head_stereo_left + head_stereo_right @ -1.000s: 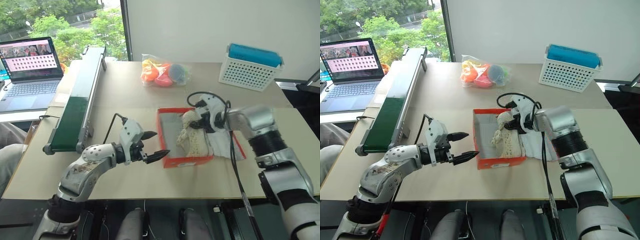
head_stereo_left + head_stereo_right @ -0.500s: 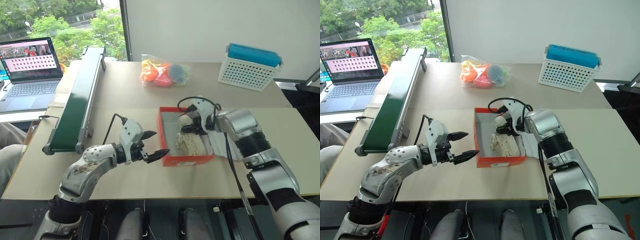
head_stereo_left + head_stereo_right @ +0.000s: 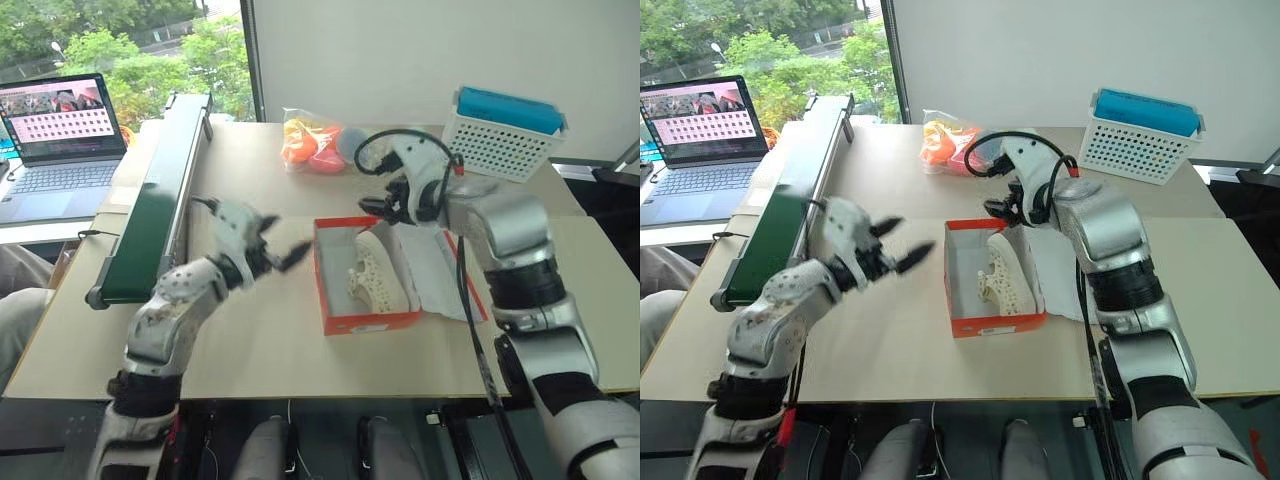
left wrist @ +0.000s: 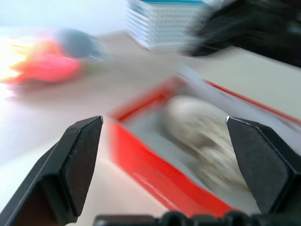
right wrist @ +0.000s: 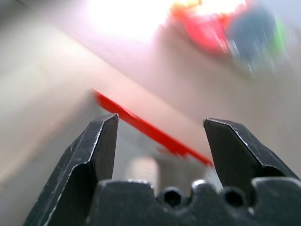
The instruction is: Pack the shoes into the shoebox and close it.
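The red-orange shoebox (image 3: 360, 322) lies open in the middle of the table, its lid and white tissue paper (image 3: 435, 270) spread flat to the right. One cream-white knitted shoe lies inside it, on the right side. My right gripper (image 3: 384, 207) hovers open and empty above the box's far edge, with the red rim (image 5: 141, 123) just beyond its fingertips. My left gripper (image 3: 286, 254) hangs open and empty in the air to the left of the box, pointing at it. In its wrist view the box (image 4: 155, 160) and a shoe (image 4: 202, 129) lie ahead.
A clear bag of orange and blue toys (image 3: 322, 143) sits behind the box. A white perforated basket with a blue top (image 3: 500, 135) stands at the back right. A long green conveyor (image 3: 150, 205) runs along the left side, with a laptop (image 3: 60, 135) beyond it.
My right gripper let go of the shoe, which now lies in the box, then opened and rose toward the far edge. My left gripper lifted and drew away from the box's near corner, still open.
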